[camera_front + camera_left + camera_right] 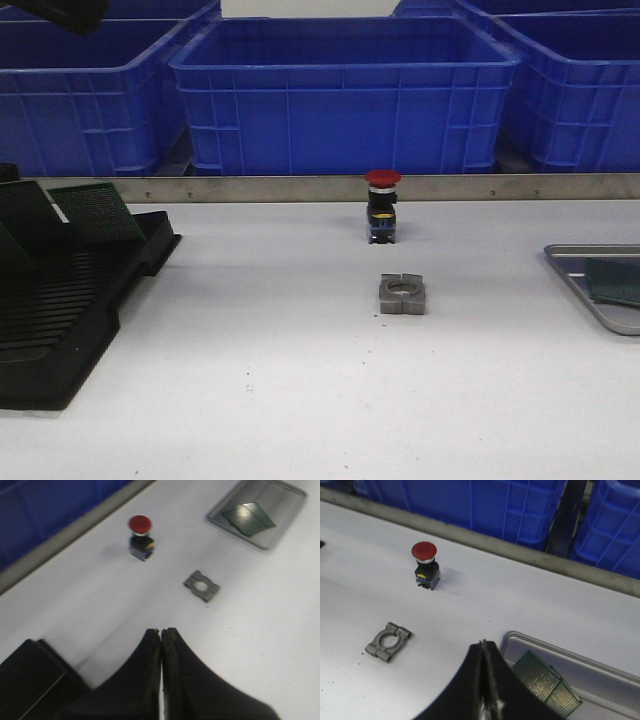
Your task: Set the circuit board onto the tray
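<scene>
The grey metal tray [572,262] lies at the table's right edge, cut off by the picture. A green circuit board [612,282] lies flat inside it. In the right wrist view the tray [600,680] holds one green board [545,682], close beside my right gripper [482,642], which is shut and holds nothing. The left wrist view shows my left gripper [160,630] shut and empty, high over the table, far from the tray [270,497] and its board [248,519]. More green boards [95,212] stand in the black rack [60,320] at left. Part of the left gripper shows in the front view's top left corner.
A red push-button [382,205] stands mid-table near the metal back rail. A small grey metal clamp [403,294] lies in front of it. Large blue crates [340,95] line the back behind the rail. A rack corner [30,680] lies below the left gripper.
</scene>
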{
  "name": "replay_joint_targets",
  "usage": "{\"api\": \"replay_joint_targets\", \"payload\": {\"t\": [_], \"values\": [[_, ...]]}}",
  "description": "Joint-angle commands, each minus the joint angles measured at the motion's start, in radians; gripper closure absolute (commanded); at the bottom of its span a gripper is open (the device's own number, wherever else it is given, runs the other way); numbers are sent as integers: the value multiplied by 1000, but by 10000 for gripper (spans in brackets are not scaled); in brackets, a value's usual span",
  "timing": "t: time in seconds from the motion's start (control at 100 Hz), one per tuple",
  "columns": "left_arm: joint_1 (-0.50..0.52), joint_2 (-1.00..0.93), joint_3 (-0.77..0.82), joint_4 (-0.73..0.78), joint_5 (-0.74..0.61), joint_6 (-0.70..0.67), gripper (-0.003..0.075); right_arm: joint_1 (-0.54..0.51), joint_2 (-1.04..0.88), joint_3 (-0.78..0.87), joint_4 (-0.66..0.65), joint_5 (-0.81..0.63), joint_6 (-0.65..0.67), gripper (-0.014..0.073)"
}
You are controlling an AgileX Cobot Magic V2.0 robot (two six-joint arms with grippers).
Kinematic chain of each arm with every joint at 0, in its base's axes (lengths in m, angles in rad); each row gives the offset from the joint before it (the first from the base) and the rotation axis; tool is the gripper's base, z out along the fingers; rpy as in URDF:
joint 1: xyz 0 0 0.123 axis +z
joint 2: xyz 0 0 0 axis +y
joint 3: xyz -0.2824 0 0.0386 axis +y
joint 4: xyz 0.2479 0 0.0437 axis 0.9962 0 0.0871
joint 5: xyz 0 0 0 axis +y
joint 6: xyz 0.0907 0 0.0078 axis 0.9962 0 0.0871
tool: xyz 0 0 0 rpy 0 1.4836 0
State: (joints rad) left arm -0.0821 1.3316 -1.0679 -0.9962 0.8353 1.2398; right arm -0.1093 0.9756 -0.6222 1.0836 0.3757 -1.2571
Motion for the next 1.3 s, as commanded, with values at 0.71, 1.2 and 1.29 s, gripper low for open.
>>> {"api": "replay_joint_targets", "payload": {"t": [0.71, 1.2, 1.29], "values": [[19, -1013, 722, -258, -598, -10, 737, 56, -812, 335, 187, -50, -176, 653], [19, -1181, 794, -258, -634, -10, 737, 56, -902, 380, 187, -50, -176, 653], [19, -1181, 794, -258, -634, -10, 737, 56, -902, 380, 187, -51, -176, 653]]}}
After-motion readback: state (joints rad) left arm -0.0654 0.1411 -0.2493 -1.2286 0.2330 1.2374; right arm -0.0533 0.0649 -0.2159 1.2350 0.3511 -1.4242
